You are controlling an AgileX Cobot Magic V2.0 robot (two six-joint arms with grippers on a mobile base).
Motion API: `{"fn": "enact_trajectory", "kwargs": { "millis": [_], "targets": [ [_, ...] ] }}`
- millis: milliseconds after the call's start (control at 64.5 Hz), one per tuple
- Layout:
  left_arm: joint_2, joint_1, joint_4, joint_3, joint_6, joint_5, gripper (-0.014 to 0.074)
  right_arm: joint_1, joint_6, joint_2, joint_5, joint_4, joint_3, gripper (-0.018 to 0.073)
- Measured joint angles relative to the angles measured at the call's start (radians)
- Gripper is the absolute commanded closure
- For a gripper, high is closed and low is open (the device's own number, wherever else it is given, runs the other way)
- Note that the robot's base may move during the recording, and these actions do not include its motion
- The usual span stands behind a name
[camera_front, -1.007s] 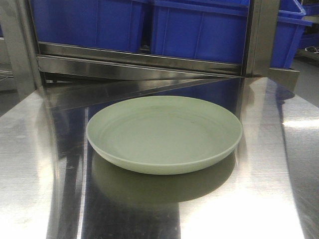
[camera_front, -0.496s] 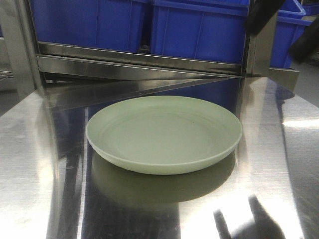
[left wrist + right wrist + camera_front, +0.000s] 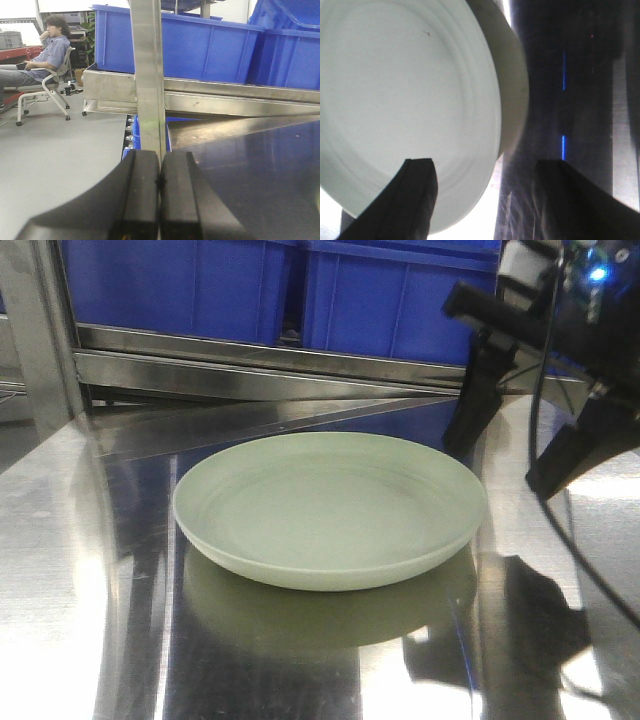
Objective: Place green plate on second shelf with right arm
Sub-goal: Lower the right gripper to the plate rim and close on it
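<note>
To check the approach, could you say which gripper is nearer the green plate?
Right. The open right gripper straddles the green plate's rim; the left gripper, shut, faces a rack post, plate unseen.

steel table (image 3: 80, 570), green plate (image 3: 330, 510) on top

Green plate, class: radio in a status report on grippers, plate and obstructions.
Right gripper open, straddling the rim. Left gripper shut, empty. Green plate flat on steel table, not gripped. Nothing seen blocking.

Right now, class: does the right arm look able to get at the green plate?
Probably yes. The right gripper hangs open at the right rim of the green plate, one finger over the plate and one outside it, with nothing in between.
</note>
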Motion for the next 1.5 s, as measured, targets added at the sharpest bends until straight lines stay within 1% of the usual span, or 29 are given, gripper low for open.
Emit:
{"fn": "enact_trajectory", "kwargs": {
  "millis": [124,279,883,1131,1209,1271,1379,1395,1457,1503],
  "targets": [
    [0.0,0.0,0.0,0.0,0.0,0.0,0.0466,0.018,0.0,0.036,-0.004,0.005,0.0,0.0032],
    [0.0,0.0,0.0,0.0,0.0,0.0,0.0466,0.018,-0.002,0.064,-0.029,0.011,0.0,0.0032],
    [0.0,0.0,0.0,0.0,0.0,0.0,0.0466,0.018,-0.002,0.069,-0.11,0.016,0.0,0.0041],
    [0.0,0.0,0.0,0.0,0.0,0.0,0.0466,0.018,-0.002,0.105,-0.103,0.026,0.0,0.0044],
    [0.0,0.0,0.0,0.0,0.0,0.0,0.0466,0.018,-0.002,0.109,-0.103,0.031,0.0,0.0091],
    [0.0,0.0,0.0,0.0,0.0,0.0,0.0466,0.018,-0.002,0.111,-0.103,0.034,0.0,0.0165],
    [0.0,0.0,0.0,0.0,0.0,0.0,0.0466,0.02,-0.002,0.118,-0.097,0.034,0.0,0.0374],
    [0.0,0.0,0.0,0.0,0.0,0.0,0.0466,0.02,-0.002,0.118,-0.097,0.034,0.0,0.0416],
    [0.0,0.0,0.0,0.0,0.0,0.0,0.0466,0.02,-0.002,0.118,-0.091,0.034,0.0,0.0519],
    [0.0,0.0,0.0,0.0,0.0,0.0,0.0466,0.02,-0.002,0.118,-0.091,0.039,0.0,0.0503]
  ]
}}
